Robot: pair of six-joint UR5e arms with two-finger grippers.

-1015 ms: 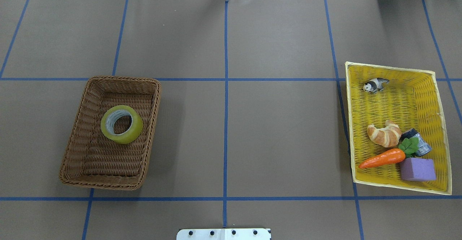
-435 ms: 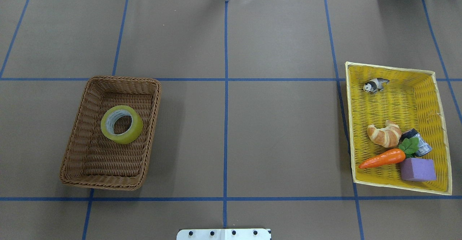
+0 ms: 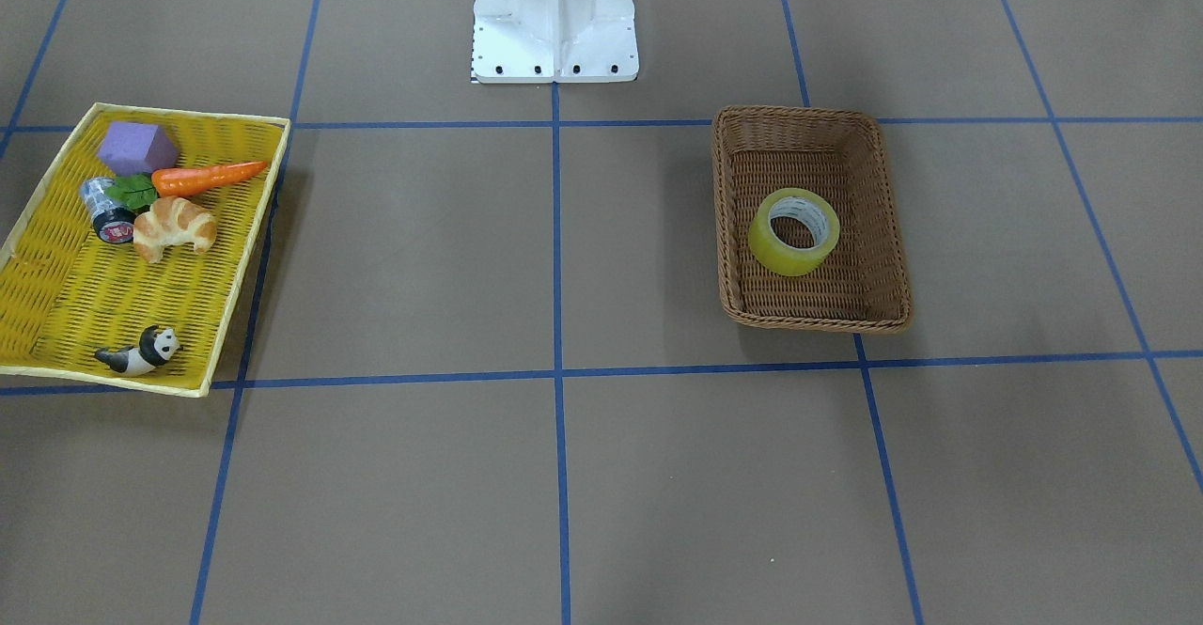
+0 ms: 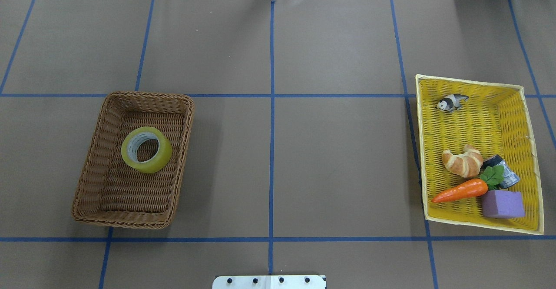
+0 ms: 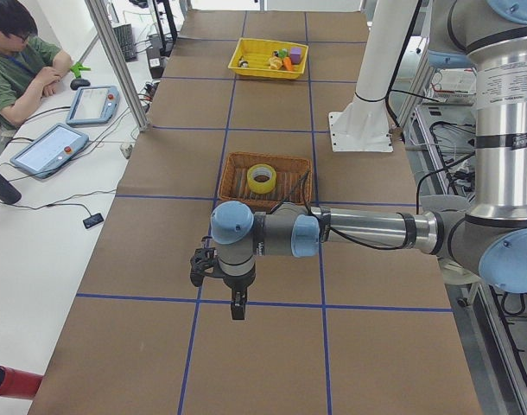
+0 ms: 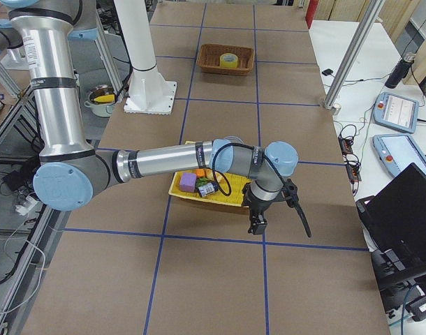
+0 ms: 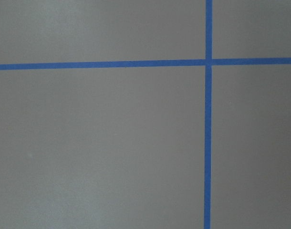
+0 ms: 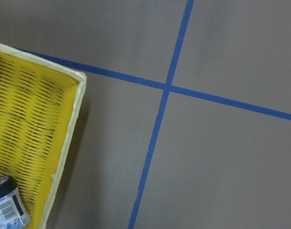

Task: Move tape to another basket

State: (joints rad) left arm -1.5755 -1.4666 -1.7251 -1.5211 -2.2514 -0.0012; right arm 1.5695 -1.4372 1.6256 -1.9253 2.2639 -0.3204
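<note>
The tape (image 4: 161, 156), a yellowish-green roll with a pale core, lies flat inside the brown wicker basket (image 4: 93, 163) on the table's left half. It also shows in the front view (image 3: 785, 257), inside the basket (image 3: 808, 116). My left gripper (image 5: 237, 304) shows only in the left side view. It hangs over bare table beyond the basket's (image 5: 238, 173) outer end. My right gripper (image 6: 257, 225) shows only in the right side view, just past the yellow tray's outer edge. I cannot tell whether either gripper is open or shut. No fingers show in the wrist views.
The shallow yellow tray (image 4: 478, 119) on the right holds a croissant (image 4: 462, 161), a carrot (image 4: 460, 190), a purple block (image 4: 503, 204), a small jar (image 4: 504, 171) and a panda figure (image 4: 451, 102). Its corner shows in the right wrist view (image 8: 26, 119). The robot base (image 3: 554, 14) stands mid-table.
</note>
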